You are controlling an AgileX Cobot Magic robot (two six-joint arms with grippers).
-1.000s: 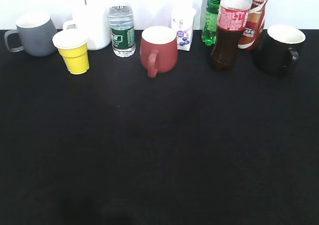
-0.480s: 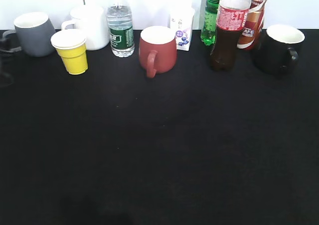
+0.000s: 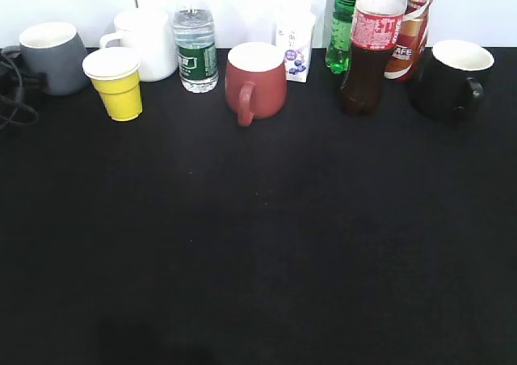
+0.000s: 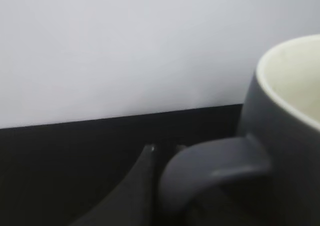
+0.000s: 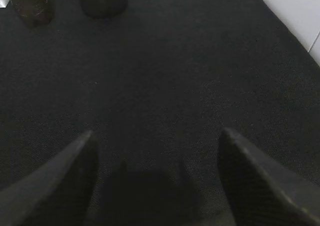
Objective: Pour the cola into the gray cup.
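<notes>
The gray cup (image 3: pixel 50 56) stands at the far left of the back row, its white inside showing. My left gripper (image 3: pixel 10 60) is at its handle, at the picture's left edge. In the left wrist view the cup (image 4: pixel 287 131) fills the right side. The jaws of the left gripper (image 4: pixel 165 147) stand narrow around the handle (image 4: pixel 215 166), with one finger (image 4: pixel 132 188) pressed to its left side and the other mostly hidden. The cola (image 3: pixel 367 54) stands upright at the back right, untouched. My right gripper (image 5: pixel 157 133) is open and empty above bare cloth, out of the exterior view.
Along the back stand a yellow cup (image 3: pixel 118 82), a white mug (image 3: pixel 152 42), a water bottle (image 3: pixel 196 46), a dark red mug (image 3: pixel 257 81), a small carton (image 3: pixel 296 46), a green bottle (image 3: pixel 346 22), a coffee bottle (image 3: pixel 412 34) and a black mug (image 3: pixel 452 78). Cables (image 3: pixel 12 102) lie at the left edge.
My left gripper has come in from the left edge to the gray cup's handle. The cup has shifted slightly to the left. The other things have not moved.
</notes>
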